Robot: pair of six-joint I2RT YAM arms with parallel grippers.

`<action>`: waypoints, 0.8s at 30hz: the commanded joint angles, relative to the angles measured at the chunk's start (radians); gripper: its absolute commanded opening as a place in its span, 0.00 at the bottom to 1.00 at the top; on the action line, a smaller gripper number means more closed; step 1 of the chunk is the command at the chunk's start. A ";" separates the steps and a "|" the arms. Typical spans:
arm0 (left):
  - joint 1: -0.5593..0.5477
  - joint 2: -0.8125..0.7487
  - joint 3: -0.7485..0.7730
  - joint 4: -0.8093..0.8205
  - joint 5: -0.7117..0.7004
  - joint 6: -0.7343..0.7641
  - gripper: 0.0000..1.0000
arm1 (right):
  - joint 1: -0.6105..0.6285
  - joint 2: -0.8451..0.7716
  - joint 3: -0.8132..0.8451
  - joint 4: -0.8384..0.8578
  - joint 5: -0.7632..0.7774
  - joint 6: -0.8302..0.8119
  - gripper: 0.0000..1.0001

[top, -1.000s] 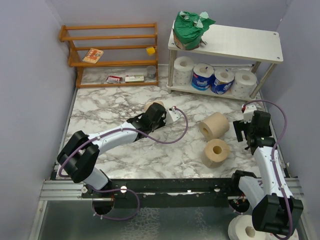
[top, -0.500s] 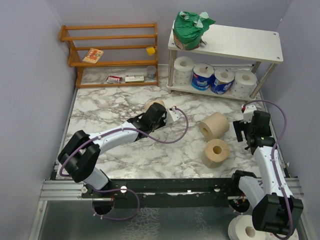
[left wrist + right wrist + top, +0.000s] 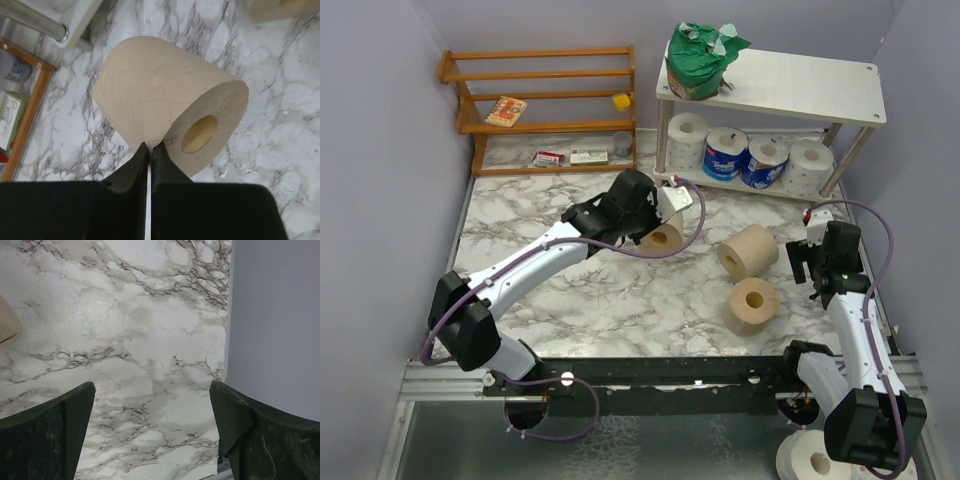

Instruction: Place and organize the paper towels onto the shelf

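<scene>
Tan roll [image 3: 666, 238] lay at left gripper [image 3: 650, 222] in top view, near shelf [image 3: 800, 85]; print on blue-wrapped rolls [image 3: 726, 155] too small to read. Left wrist alone showed fingers [image 3: 135, 160] pinched together on its outer wrap. Right wrist: right gripper [image 3: 151, 390] spread wide over marble table [image 3: 150, 315].

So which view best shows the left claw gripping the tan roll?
Left wrist: the left claw is shut on the tan roll, pinching its paper. Top view hides the contact under the arm; right wrist misses it.
</scene>
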 commanded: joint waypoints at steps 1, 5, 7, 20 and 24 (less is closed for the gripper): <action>0.022 -0.070 0.181 -0.126 0.193 -0.117 0.00 | -0.003 -0.004 -0.005 0.029 -0.013 0.008 1.00; 0.058 -0.047 0.274 -0.192 0.337 -0.199 0.00 | -0.004 -0.003 -0.004 0.030 -0.015 0.009 1.00; 0.085 -0.024 0.295 -0.215 0.426 -0.244 0.00 | -0.004 -0.002 -0.004 0.030 -0.014 0.008 1.00; 0.186 0.137 0.195 -0.223 0.879 -0.422 0.00 | -0.004 0.003 -0.004 0.029 -0.019 0.007 1.00; 0.204 0.173 0.212 -0.219 0.925 -0.462 0.00 | -0.004 0.004 -0.005 0.029 -0.020 0.007 1.00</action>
